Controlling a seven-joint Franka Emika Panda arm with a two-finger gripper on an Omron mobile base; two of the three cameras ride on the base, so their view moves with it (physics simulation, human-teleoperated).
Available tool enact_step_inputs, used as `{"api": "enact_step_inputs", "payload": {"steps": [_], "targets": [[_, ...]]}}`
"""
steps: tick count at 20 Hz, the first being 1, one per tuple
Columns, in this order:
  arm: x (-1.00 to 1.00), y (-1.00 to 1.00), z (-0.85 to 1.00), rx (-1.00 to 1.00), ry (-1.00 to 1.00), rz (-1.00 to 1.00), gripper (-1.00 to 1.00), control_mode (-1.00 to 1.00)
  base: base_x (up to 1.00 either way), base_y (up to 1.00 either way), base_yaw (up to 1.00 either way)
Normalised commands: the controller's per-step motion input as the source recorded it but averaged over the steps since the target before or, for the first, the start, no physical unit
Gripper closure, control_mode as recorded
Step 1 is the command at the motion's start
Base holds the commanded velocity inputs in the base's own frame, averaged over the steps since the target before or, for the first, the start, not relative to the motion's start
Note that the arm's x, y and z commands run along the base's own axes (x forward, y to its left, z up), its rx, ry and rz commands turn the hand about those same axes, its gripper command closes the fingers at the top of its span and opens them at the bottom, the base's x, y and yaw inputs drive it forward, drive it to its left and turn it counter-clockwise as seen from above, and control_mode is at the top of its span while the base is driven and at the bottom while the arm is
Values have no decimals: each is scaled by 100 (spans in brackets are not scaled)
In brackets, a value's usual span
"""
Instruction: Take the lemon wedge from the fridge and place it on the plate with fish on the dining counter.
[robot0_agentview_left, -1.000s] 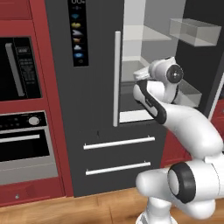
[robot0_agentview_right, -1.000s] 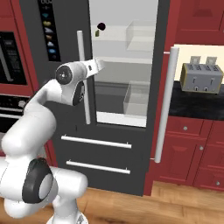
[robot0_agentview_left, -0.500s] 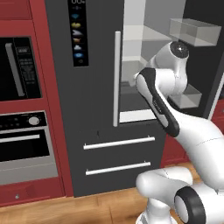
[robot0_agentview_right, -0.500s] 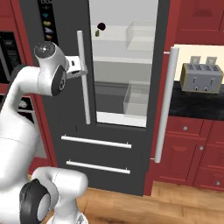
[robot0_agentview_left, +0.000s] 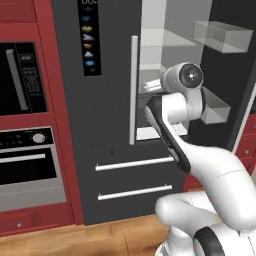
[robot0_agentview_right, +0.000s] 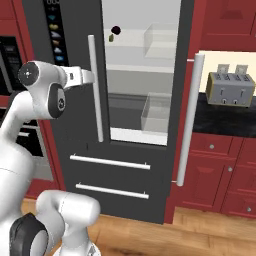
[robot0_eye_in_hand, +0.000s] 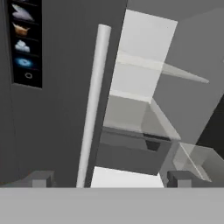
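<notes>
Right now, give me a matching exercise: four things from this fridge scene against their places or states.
Things:
1. lemon wedge
2. pincer
3. toaster
4. fridge right door

Places or states:
A. open, holding nothing
B. on the black counter, right of the fridge
C. swung open
D. on the fridge's upper shelf, by a dark lump

Pairs: 1-D, 2-A, 3-B, 4-C

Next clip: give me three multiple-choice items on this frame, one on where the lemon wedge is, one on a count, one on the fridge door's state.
1. Where is the lemon wedge?
A. on the fridge's top shelf
B. in a lower drawer
C. on the counter

2. How many slots has the toaster?
A. two
B. four
C. six

3. The right door of the fridge is:
A. shut
B. open
C. missing

Answers:
1 A: it lies on the top shelf beside a dark lump.
2 B: four slots show on top.
3 B: the white inside shows, and the door stands out.
</notes>
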Motion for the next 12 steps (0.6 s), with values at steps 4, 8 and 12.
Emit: {"api": "enact_step_inputs", "payload": {"steps": [4, 8, 12], "targets": [[56, 26, -1, 36, -10, -29, -100, -100, 0, 0, 0], [36, 0, 12, 27, 15, -2, -100, -100, 0, 0, 0], [10, -20, -3, 16, 10, 12, -100, -100, 0, 0, 0]]}}
